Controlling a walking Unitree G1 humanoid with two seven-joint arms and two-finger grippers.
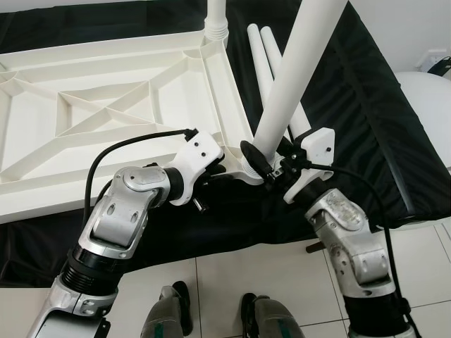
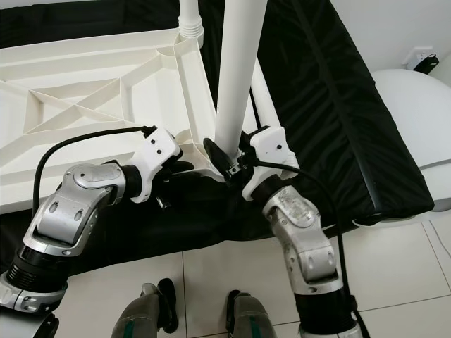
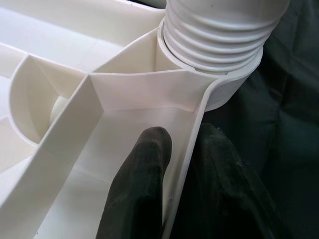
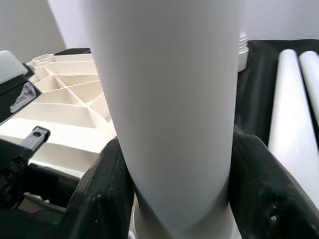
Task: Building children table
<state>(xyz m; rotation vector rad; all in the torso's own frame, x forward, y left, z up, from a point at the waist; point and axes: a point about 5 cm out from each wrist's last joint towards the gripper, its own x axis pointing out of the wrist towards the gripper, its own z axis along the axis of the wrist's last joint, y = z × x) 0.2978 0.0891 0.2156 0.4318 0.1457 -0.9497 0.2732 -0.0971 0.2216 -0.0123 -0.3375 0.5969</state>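
Observation:
The white children's tabletop (image 1: 106, 113) lies upside down on a black cloth, its ribbed underside up. A white table leg (image 1: 296, 70) stands in the near right corner socket (image 3: 214, 74), its threaded end seated there. My right gripper (image 1: 268, 163) is shut on this leg just above the socket, one black finger (image 4: 107, 194) on each side. My left gripper (image 1: 218, 169) is shut on the tabletop's rim beside that corner, with one finger (image 3: 139, 184) inside the rim wall and the other outside. Another leg (image 1: 216, 17) stands in the far right corner.
Two loose white legs (image 1: 271, 67) lie on the black cloth (image 1: 352, 120) right of the tabletop. A white rounded object (image 1: 426, 105) sits at the far right. Tiled floor (image 1: 246, 274) and my feet are below.

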